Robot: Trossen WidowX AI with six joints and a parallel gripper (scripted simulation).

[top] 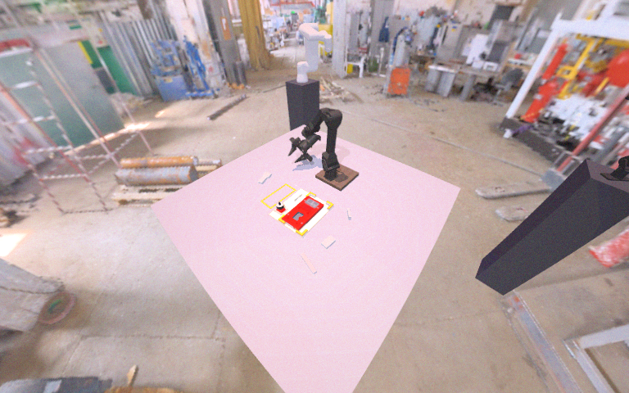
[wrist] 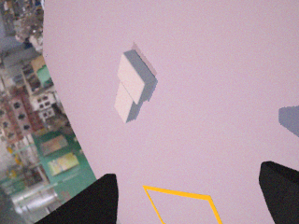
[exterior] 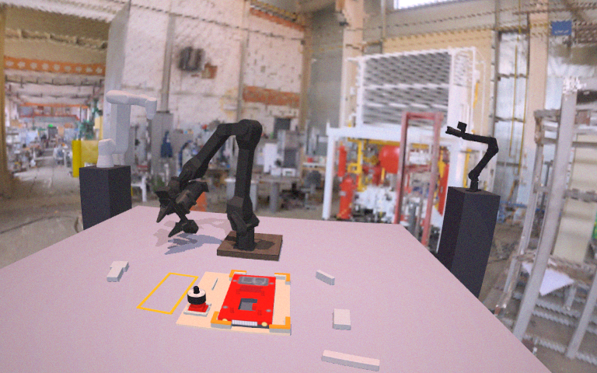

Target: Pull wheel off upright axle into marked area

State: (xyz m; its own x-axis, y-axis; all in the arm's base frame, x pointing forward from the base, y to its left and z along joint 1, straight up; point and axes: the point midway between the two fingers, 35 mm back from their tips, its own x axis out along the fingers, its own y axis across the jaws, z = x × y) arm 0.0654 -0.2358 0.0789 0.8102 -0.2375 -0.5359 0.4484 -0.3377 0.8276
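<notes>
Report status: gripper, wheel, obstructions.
Gripper open, empty, above table. Wheel on axle beside yellow marked area. Nothing in the way between them.

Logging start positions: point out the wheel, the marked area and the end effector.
wheel (exterior: 197, 295), exterior view, on its black rim atop the axle.
marked area (exterior: 151, 294), exterior view, on its yellow left border.
end effector (exterior: 172, 221), exterior view, midway between the open fingertips.

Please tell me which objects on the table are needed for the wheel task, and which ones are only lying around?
Needed for the task:
- wheel on its upright axle
- yellow marked area
- gripper, open and holding nothing

Only lying around:
- red board
- stepped block
- small block
- square block
- long bar
</notes>
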